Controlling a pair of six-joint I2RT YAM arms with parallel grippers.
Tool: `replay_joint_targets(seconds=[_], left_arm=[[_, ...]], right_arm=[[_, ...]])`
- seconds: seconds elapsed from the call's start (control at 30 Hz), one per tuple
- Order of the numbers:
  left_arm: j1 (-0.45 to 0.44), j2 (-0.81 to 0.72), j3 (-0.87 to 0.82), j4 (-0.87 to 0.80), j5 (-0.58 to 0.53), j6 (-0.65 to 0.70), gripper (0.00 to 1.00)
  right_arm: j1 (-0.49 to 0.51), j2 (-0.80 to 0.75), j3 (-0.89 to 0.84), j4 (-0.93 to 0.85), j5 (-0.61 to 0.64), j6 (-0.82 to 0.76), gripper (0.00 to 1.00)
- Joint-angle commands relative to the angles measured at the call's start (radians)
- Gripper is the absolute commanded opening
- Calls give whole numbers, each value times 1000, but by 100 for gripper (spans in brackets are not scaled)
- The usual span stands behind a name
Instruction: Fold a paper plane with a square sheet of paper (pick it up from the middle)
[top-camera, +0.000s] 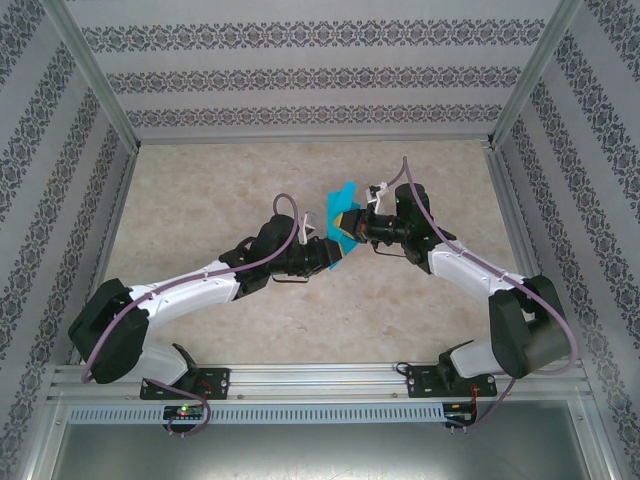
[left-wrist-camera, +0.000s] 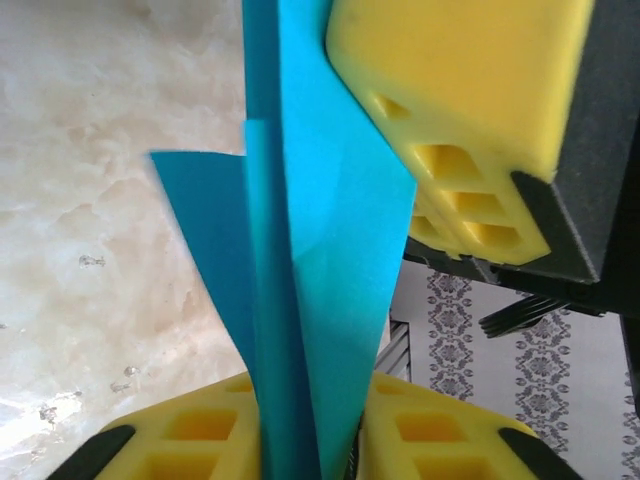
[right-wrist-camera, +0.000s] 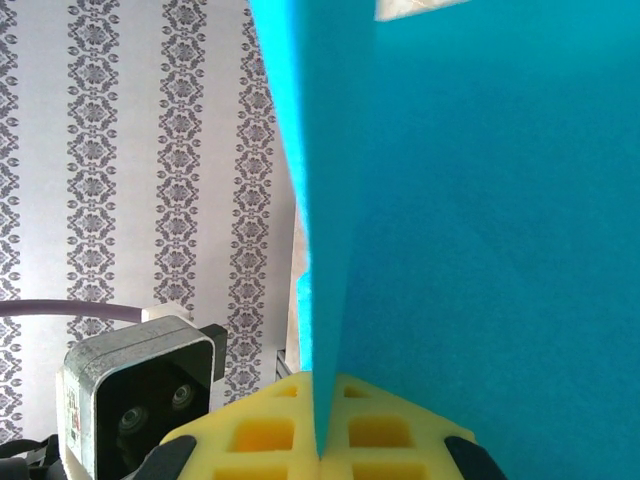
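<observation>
The square sheet of paper (top-camera: 343, 200) is turquoise-blue, folded into several layers and held up in the air over the middle of the table. My left gripper (top-camera: 335, 255) comes at it from the lower left. In the left wrist view the folded paper (left-wrist-camera: 320, 250) stands up between the yellow pads of the left gripper (left-wrist-camera: 312, 440), which are closing on it from both sides. My right gripper (top-camera: 350, 228) meets it from the right. In the right wrist view the right gripper (right-wrist-camera: 322, 455) is shut on the paper's edge (right-wrist-camera: 480, 200). The right gripper's yellow pad (left-wrist-camera: 460, 100) sits against the paper's upper part.
The beige marbled table (top-camera: 220, 190) lies below the two arms. Patterned walls (top-camera: 300, 75) and metal posts enclose it at the back and sides. The left arm's wrist camera housing (right-wrist-camera: 140, 400) sits close beside the right gripper.
</observation>
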Motion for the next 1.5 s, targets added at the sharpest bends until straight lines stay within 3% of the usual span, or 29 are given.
replay_joint_targets(seconds=[0.0,0.2,0.33,0.53,0.77,0.97,1.17,1.47], left_arm=[[-8,-26,37,-54,-15,52,21],[-8,-38,52,-102,-17,82,12],[-9,-39,65,-123,0,110,8],[-8,-60,123,-319,-59,220,5],[-10,-17,327,-814,-304,525,5],[-66,122,507,-1177,-751,709,7],[-123,224,567,-1265,-985,751,8],[-305,480,561,-1202,-1099,901,10]], right_arm=[[8,11,-5,36,-16,6,2],[8,27,-7,42,-12,0,9],[6,38,-7,36,-7,-16,22],[-20,24,-7,-3,0,-54,37],[-90,-48,1,-248,61,-237,48],[-148,-109,13,-435,113,-381,51],[-227,-148,1,-489,107,-422,58],[-298,-158,21,-529,44,-433,59]])
